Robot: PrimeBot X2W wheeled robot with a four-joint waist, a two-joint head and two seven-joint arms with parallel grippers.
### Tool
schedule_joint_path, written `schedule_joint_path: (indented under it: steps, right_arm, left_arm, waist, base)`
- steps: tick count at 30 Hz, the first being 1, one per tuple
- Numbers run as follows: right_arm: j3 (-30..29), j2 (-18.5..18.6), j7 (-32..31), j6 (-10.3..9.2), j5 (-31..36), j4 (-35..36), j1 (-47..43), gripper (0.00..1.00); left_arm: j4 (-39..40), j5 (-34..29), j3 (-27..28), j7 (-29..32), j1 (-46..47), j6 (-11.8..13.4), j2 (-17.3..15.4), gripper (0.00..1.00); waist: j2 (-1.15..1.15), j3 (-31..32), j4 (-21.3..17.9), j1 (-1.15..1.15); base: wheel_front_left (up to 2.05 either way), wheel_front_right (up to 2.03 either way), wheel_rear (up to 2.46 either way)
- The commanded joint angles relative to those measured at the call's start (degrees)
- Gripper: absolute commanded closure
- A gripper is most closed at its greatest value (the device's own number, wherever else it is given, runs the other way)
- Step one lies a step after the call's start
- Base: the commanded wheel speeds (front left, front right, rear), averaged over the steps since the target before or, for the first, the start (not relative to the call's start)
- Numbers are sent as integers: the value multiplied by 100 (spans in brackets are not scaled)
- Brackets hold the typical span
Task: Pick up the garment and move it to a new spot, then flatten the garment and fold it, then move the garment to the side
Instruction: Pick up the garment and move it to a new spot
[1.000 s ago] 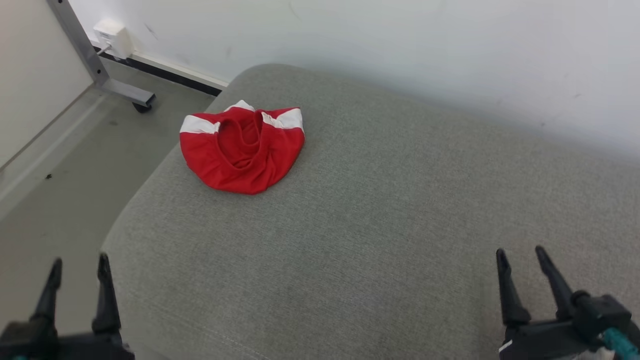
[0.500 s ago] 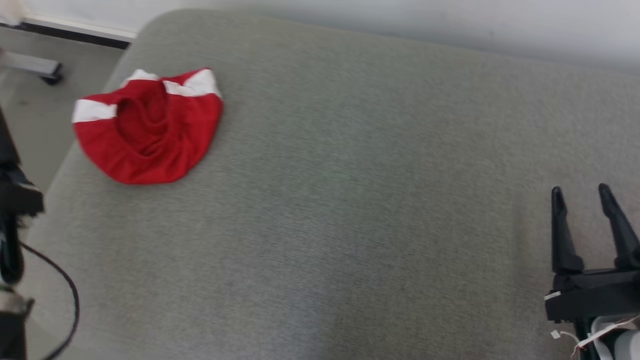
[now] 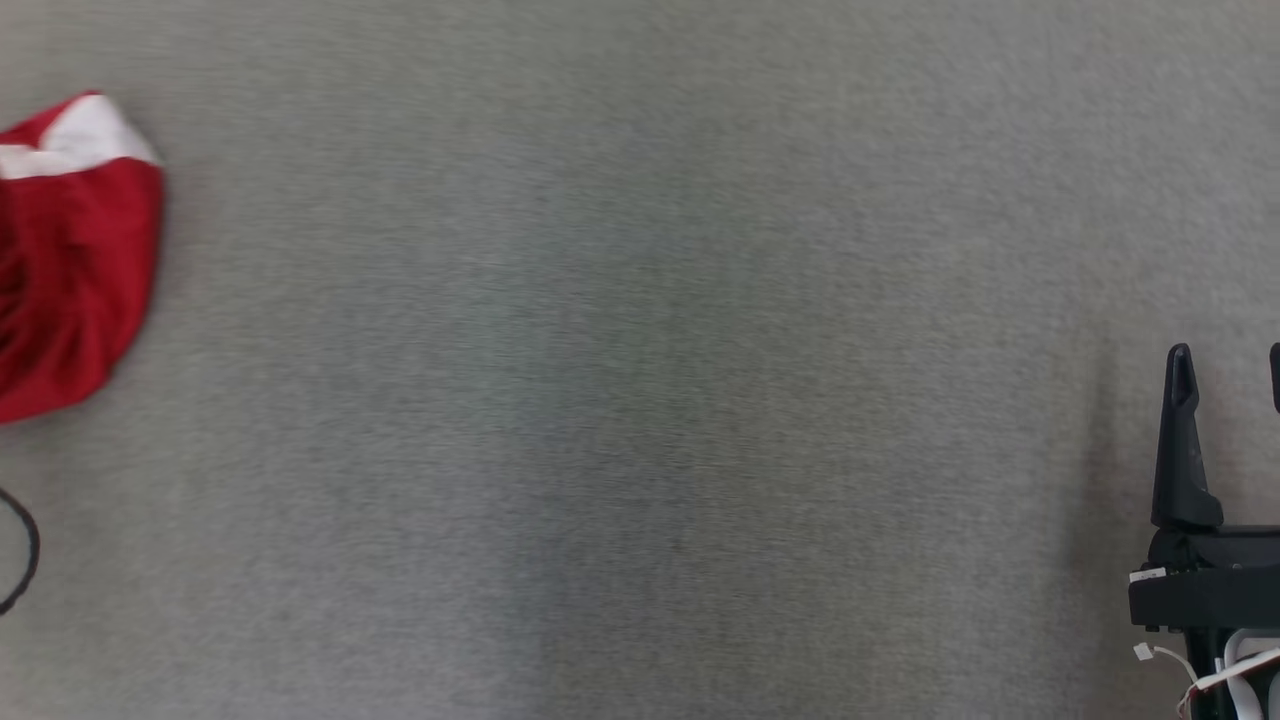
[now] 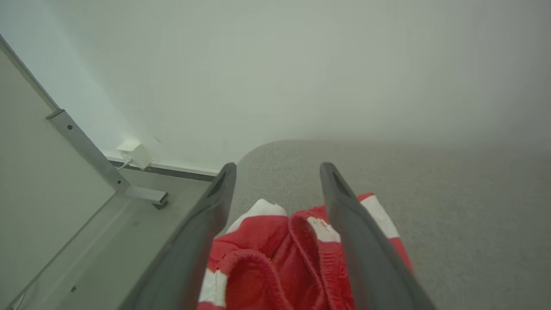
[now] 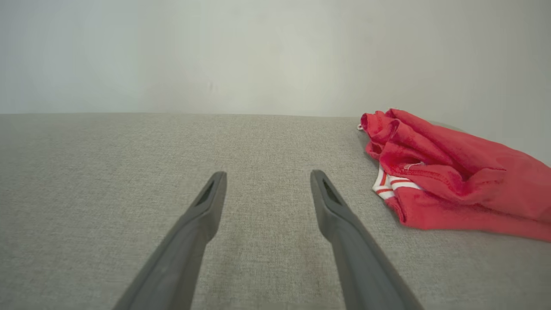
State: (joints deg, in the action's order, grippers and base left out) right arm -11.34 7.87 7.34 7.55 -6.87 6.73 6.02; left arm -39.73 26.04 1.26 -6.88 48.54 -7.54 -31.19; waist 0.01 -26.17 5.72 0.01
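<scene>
Left wrist view: garment below, between parted jaws (crumpled).

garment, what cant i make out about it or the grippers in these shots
Head view: garment cut off by the left edge, and blurred.
Head view: right gripper, one finger cut by the right edge.
Left wrist view: garment's near part hidden by the left gripper fingers and the bottom edge.
Right wrist view: red cloth runs off the right edge; same garment or not, unclear.
</scene>
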Motion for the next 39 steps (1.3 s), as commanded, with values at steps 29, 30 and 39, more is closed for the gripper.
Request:
schedule_joint_path:
  steps: [29, 30, 39]
  right_arm:
    - [275, -76, 187, -16, -18, -364, 251, 0]
    - [293, -89, 215, -16, -32, -410, 256, 0]
    - [427, -288, 517, -16, -210, -1006, 210, 0]
  left_arm:
    - [-1411, 1599, -2024, 255, 465, 13, -813, 100]
    - [-1412, 1530, -2024, 50, 557, 22, -836, 100]
    - [-647, 838, -2438, -473, 1598, 88, -781, 100]
  waist:
    - [-1, 277, -404, -1]
    - [-1, 345, -397, -1]
    - [-1, 1024, -524, -1]
  base:
    - [0, 0, 0]
    - [0, 0, 0]
    - [0, 0, 0]
